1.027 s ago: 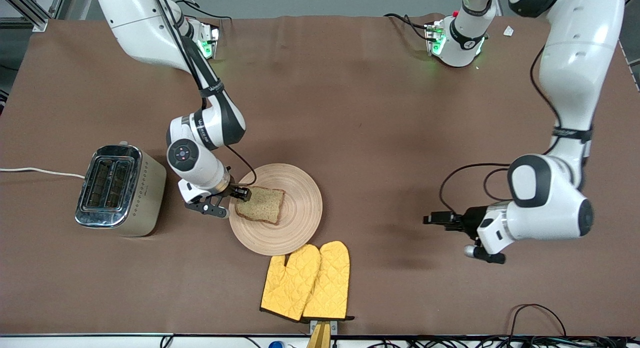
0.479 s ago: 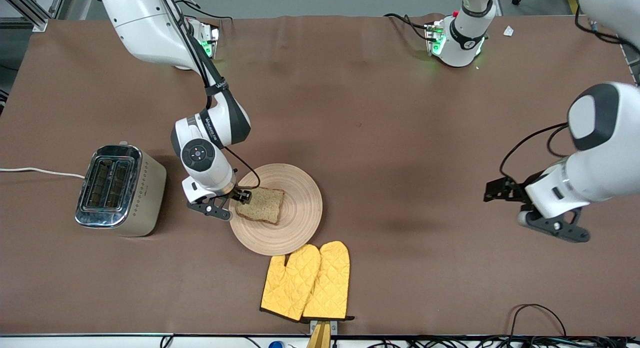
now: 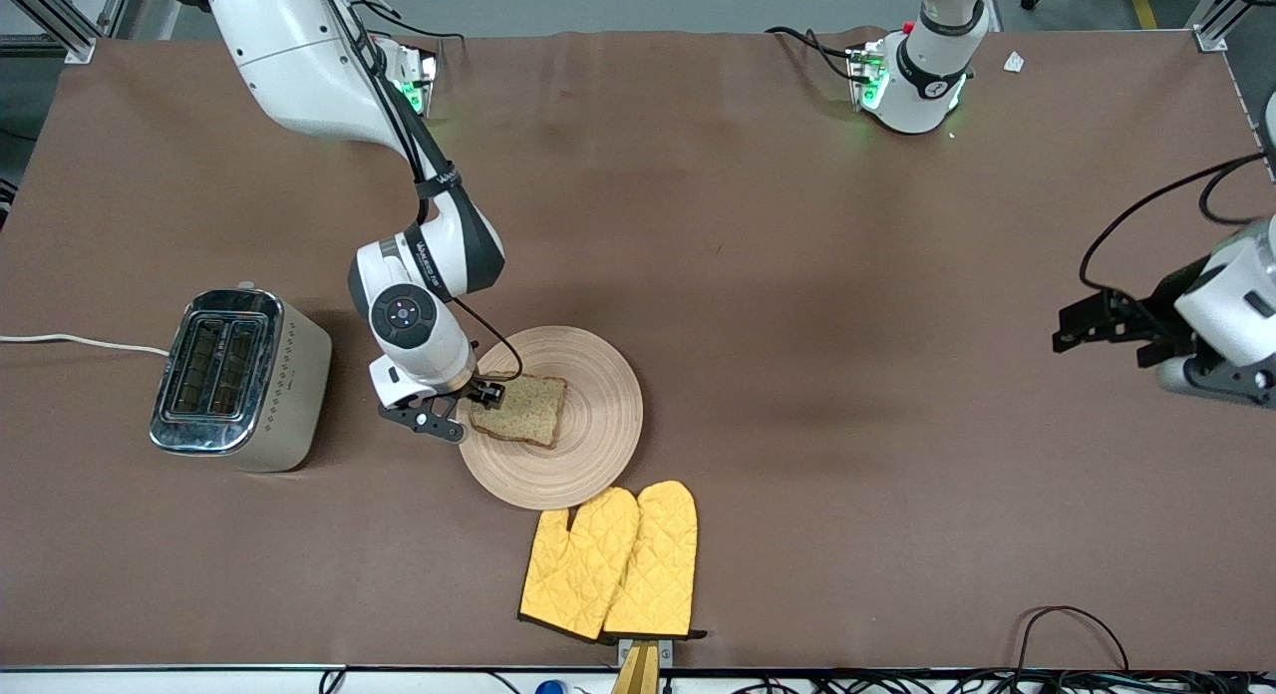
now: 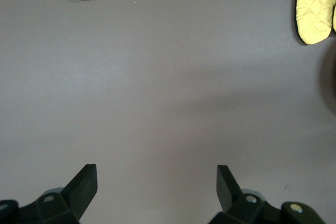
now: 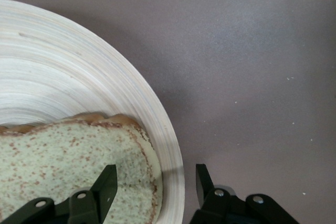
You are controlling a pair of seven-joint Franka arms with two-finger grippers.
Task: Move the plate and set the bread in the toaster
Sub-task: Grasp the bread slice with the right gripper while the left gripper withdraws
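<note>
Right gripper (image 3: 477, 403), fingers spread astride the edge of the brown wholegrain bread slice (image 3: 520, 410) on the round pale-wood plate (image 3: 588, 445), should likely close squarely on the crust before lifting, while the open left gripper (image 3: 1082, 325) waits.

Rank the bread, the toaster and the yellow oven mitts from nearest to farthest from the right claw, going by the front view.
1. Bread: on the plate, right at the right claw, whose fingers straddle its edge.
2. Oven mitts: nearer the front camera, beside the plate's rim.
3. Toaster: toward the right arm's end of the table.
The mitts and toaster are close to call.
</note>
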